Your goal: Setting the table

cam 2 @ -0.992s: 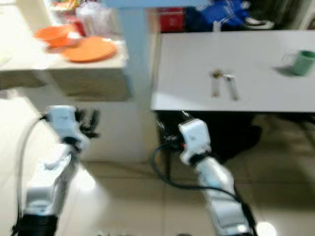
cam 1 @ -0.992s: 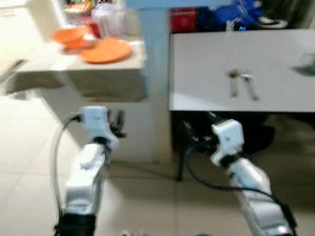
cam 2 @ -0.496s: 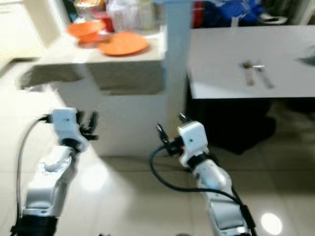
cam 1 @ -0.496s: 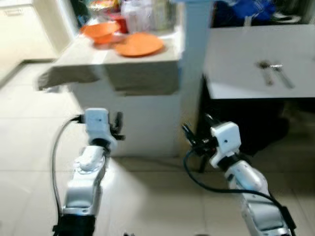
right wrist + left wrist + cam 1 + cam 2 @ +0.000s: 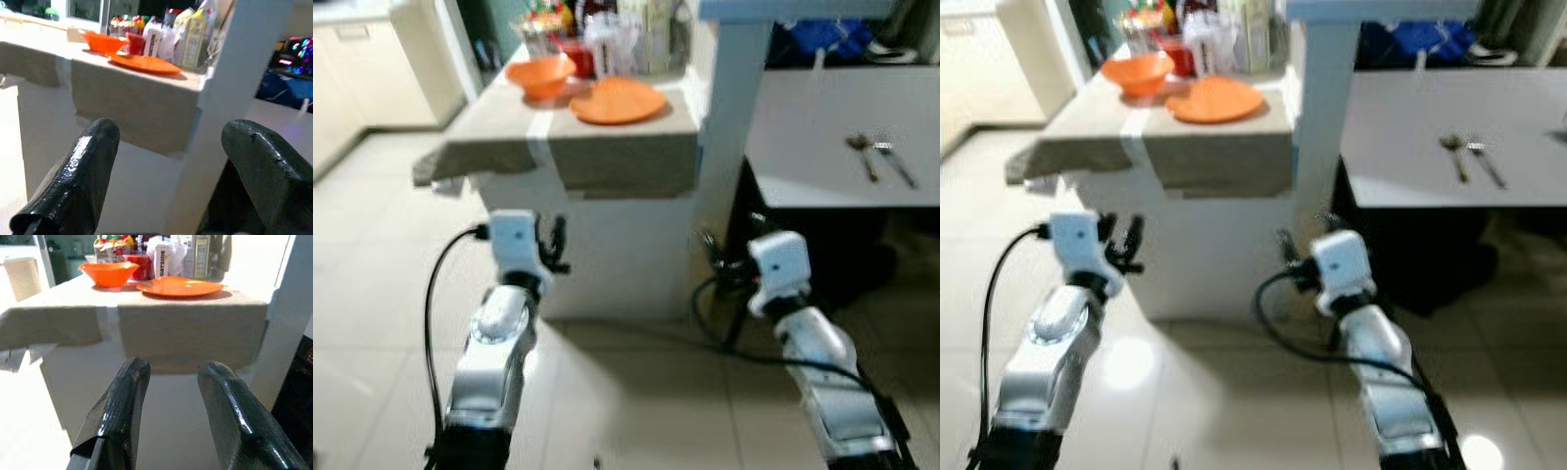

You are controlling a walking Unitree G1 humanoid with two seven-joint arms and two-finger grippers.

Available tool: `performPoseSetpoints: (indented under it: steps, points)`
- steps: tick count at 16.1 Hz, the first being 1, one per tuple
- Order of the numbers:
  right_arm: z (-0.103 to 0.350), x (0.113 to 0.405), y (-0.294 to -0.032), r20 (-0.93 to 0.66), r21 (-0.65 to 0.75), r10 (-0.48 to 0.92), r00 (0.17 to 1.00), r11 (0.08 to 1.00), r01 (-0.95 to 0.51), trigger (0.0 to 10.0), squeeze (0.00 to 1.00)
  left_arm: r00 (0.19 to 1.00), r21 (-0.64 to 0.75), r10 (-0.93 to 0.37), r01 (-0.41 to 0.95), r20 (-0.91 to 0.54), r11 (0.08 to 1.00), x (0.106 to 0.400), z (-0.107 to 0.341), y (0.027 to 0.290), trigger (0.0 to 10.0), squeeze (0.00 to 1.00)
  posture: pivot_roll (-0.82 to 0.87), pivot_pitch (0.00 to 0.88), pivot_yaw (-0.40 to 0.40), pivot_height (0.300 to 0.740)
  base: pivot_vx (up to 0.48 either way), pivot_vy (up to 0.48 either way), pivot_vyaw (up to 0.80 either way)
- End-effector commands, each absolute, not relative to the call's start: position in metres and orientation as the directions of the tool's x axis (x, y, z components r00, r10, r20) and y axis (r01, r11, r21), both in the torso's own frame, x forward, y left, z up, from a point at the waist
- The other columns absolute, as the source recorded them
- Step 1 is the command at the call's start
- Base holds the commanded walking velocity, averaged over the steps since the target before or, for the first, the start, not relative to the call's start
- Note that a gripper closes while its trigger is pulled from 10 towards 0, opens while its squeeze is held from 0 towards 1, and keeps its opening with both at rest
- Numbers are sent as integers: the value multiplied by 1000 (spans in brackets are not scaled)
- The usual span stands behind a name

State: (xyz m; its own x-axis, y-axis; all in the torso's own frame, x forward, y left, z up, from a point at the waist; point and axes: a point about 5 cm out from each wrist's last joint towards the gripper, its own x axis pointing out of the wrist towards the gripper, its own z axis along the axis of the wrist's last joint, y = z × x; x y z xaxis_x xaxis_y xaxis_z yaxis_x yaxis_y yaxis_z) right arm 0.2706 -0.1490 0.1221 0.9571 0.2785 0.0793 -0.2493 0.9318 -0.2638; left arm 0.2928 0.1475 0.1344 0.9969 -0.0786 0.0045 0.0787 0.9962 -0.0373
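Two claws are raised in front of a counter (image 5: 607, 162) draped in a beige cloth, and both hold nothing. Left claw (image 5: 168, 396) has its fingers (image 5: 122, 406) parted by a moderate gap; right claw (image 5: 171, 161) is spread wider, its fingers (image 5: 83, 171) well apart.

Ahead of and above the left claw, on the counter top, lies an orange plate (image 5: 618, 100), with an orange bowl (image 5: 540, 74) just beside it, farther from the right claw. Behind these stand a red container (image 5: 138, 266) and a cluster of packets and bottles (image 5: 183, 257). Both claws are well short of the counter's edge and lower than its top.

A pale pillar (image 5: 729, 127) rises ahead of the right claw. Beyond it, off to that claw's right, a white table (image 5: 1410, 147) carries a spoon (image 5: 1454, 155) and fork (image 5: 1484, 162) lying side by side.
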Motion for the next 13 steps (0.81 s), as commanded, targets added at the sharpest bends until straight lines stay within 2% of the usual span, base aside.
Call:
performPoseSetpoints:
  steps: [1,2,13]
  points:
    - [127,276,-140,108,-271,287,952,930,-249,10000,0,997,2,-56,56,46,998,294,144,157,10000,0,-149,0,72,740,450,0,0]
    - [125,277,-140,98,-271,276,956,932,-242,10000,0,997,14,-61,60,51,998,294,146,157,10000,1000,-150,0,74,740,465,0,0]
    - [123,276,-134,108,-265,284,953,932,-248,10000,0,994,24,-84,82,68,996,299,152,153,10000,1000,-153,0,81,740,468,0,0]
